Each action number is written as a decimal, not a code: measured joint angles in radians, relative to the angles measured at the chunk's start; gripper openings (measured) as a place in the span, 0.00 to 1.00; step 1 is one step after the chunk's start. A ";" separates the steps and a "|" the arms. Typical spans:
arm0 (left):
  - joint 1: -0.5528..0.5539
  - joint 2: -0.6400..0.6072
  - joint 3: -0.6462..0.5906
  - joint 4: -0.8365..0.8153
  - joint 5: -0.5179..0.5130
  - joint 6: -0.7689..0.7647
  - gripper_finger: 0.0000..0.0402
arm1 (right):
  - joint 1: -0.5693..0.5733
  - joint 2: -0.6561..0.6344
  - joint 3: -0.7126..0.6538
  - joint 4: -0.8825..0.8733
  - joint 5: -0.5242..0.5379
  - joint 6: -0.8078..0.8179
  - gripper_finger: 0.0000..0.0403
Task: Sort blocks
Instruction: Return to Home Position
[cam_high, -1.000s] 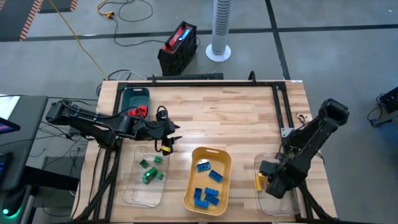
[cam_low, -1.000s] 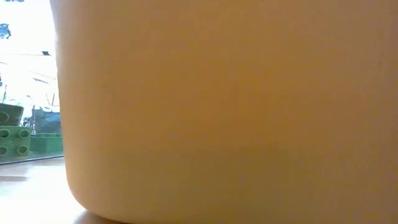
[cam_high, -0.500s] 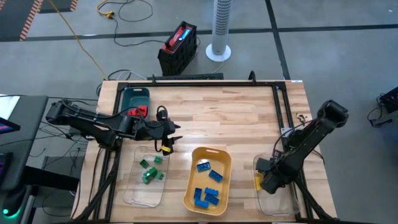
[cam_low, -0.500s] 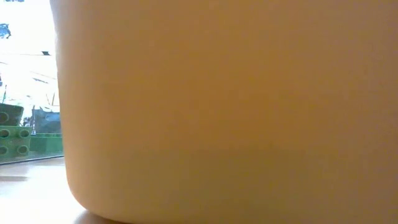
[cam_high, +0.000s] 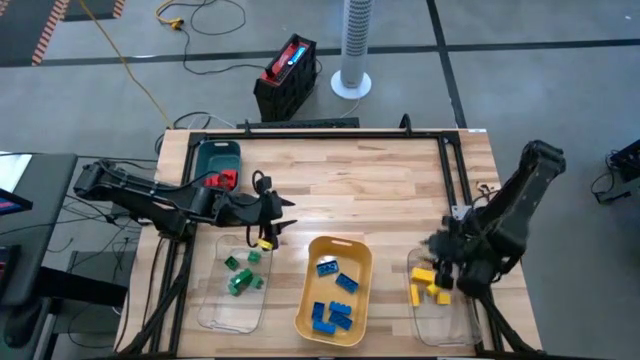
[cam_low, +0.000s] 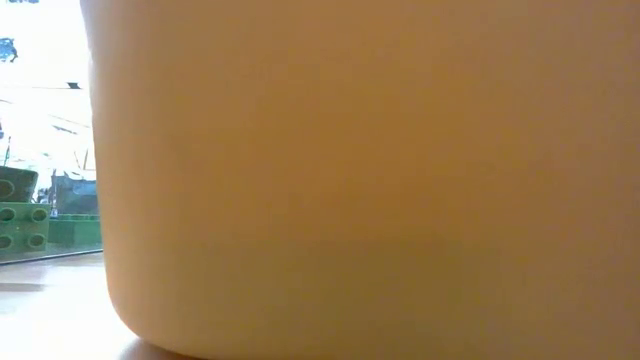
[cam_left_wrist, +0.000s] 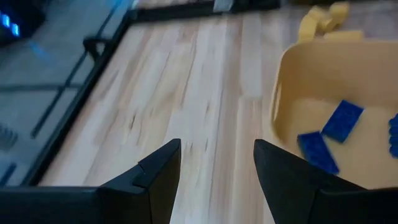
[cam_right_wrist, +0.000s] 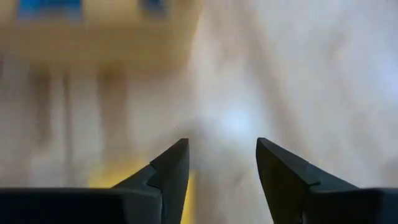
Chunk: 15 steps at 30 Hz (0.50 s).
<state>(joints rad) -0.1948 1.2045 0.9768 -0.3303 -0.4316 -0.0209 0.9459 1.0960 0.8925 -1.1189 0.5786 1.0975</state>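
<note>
My left gripper (cam_high: 275, 215) (cam_left_wrist: 214, 155) hovers open and empty over the wood at the table's left middle. A small yellow mark shows on its near side. My right gripper (cam_high: 447, 268) (cam_right_wrist: 221, 155) is open and empty above the right clear tray (cam_high: 440, 318), where yellow blocks (cam_high: 428, 283) lie. Blue blocks (cam_high: 335, 295) (cam_left_wrist: 329, 130) lie in the yellow tray (cam_high: 352, 250). Green blocks (cam_high: 240, 272) (cam_low: 25, 225) lie in the left clear tray (cam_high: 215, 300). Red blocks (cam_high: 225, 180) lie in the teal tray (cam_high: 215, 155).
The yellow tray's wall (cam_low: 350, 180) fills most of the low view. A black rail frame (cam_high: 320, 132) runs along the table's far, left and right edges. Bare wood (cam_high: 370, 190) lies across the table's middle and far part.
My right gripper has risen out of the right clear tray and drawn back toward the table's far right. The yellow blocks it covered now show in the tray.
</note>
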 joint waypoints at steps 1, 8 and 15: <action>-0.004 0.000 0.000 0.025 0.001 0.023 0.49 | 0.006 -0.027 0.000 -0.003 0.088 -0.017 0.48; -0.004 -0.006 -0.102 0.247 0.056 0.137 0.49 | -0.015 -0.179 -0.006 0.006 0.465 -0.149 0.40; 0.041 -0.127 -0.331 0.467 0.066 0.155 0.49 | -0.130 -0.362 -0.142 0.071 0.583 -0.204 0.30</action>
<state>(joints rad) -0.1533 1.0771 0.6459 0.1363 -0.3661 0.1339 0.8162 0.7336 0.7509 -1.0480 1.1611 0.8931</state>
